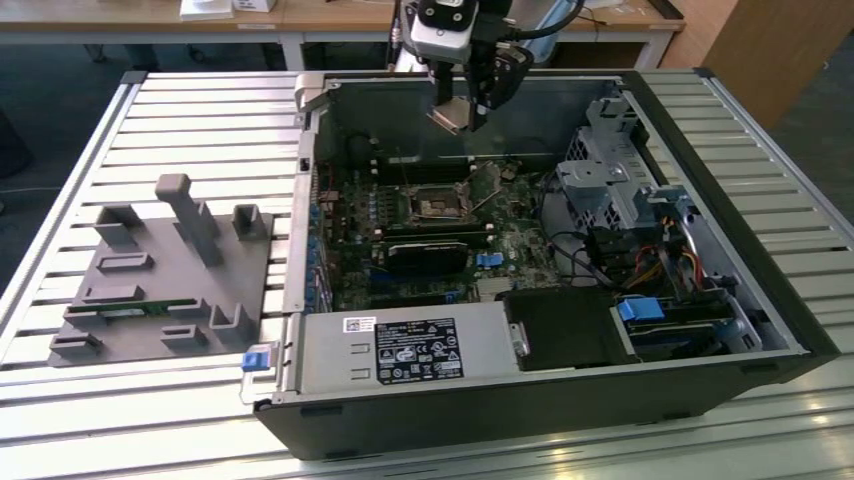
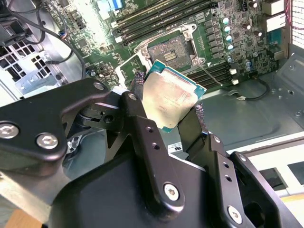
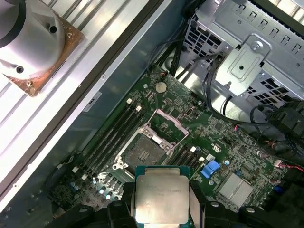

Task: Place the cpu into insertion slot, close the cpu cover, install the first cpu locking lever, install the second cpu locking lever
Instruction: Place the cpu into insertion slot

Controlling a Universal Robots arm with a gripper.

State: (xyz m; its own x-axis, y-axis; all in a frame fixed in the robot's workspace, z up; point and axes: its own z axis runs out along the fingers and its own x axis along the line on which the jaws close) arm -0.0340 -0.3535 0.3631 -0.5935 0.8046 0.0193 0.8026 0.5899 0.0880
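While the gripper (image 2: 167, 107) pinches the cpu (image 2: 168, 95) by two edges, the cpu hangs high over the board (image 1: 521, 250) inside the case (image 1: 561, 400), well apart from it. Down below sits the slot (image 2: 173, 52), open, its gold middle bare. In both wrist views the slot lies just past the cpu's far edge, so I think the cpu is not yet right over it.
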